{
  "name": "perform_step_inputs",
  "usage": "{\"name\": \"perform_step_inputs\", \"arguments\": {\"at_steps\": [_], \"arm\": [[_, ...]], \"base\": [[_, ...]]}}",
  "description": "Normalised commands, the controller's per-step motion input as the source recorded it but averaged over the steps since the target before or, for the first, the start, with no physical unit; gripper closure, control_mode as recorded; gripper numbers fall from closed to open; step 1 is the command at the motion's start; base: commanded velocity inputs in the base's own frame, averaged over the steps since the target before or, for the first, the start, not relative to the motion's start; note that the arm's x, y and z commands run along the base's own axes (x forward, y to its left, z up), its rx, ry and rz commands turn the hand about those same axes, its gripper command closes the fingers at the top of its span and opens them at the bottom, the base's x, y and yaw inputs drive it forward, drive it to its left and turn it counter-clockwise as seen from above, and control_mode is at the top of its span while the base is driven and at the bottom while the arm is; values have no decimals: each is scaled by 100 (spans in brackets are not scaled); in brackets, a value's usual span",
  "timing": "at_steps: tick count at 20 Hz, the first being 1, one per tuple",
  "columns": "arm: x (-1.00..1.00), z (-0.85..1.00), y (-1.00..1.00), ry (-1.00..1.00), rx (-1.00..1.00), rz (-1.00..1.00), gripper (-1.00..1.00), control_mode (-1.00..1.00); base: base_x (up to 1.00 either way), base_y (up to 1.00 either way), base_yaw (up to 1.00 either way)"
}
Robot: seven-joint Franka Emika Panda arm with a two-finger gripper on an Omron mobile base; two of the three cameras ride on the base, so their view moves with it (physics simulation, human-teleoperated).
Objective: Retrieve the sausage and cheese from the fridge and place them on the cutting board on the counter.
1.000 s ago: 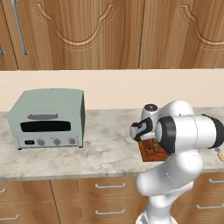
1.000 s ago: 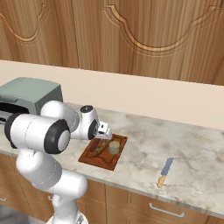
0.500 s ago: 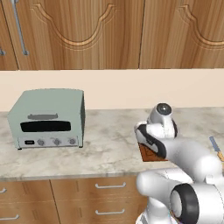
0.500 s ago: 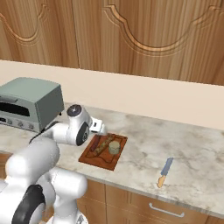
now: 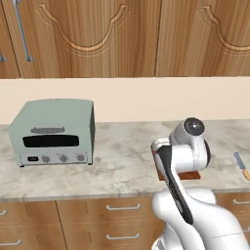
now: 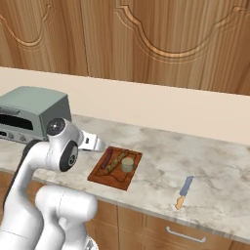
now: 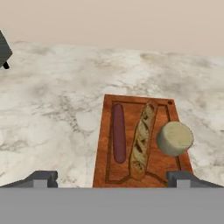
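Observation:
The reddish-brown cutting board (image 7: 140,140) lies on the beige marbled counter (image 7: 57,113). On it, from left to right in the hand view, lie the dark red sausage (image 7: 118,138), a baguette (image 7: 142,140) and the round tan cheese (image 7: 175,138). The right base view shows the board (image 6: 105,177), the sausage (image 6: 108,159) and the cheese (image 6: 128,164) as well. My gripper (image 7: 111,179) is open and empty, hovering at the near end of the board; from the right base view the gripper (image 6: 93,143) is just left of it. The fridge is out of view.
A pale green toaster oven (image 5: 53,132) stands at the left of the counter (image 5: 122,161). A knife (image 6: 184,191) lies to the right of the board, near the front edge. Wooden wall cabinets hang above and drawers with silver handles (image 5: 122,207) sit below.
The gripper opened and let go of the cheese, which stays on the board. The hand then drew back off the board toward the toaster oven side as the arm swung round.

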Motion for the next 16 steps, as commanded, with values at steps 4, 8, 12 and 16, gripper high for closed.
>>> {"name": "perform_step_inputs", "arguments": {"at_steps": [4,8,12,16], "arm": [[-51,100,34,31,0,0,-100,-100],[-52,94,58,41,0,0,-100,-100],[-88,21,74,25,0,1,-100,-100],[-99,-4,69,2,-6,0,-100,-100]], "base": [[0,0,0],[0,0,0],[0,0,0],[0,0,0]]}}
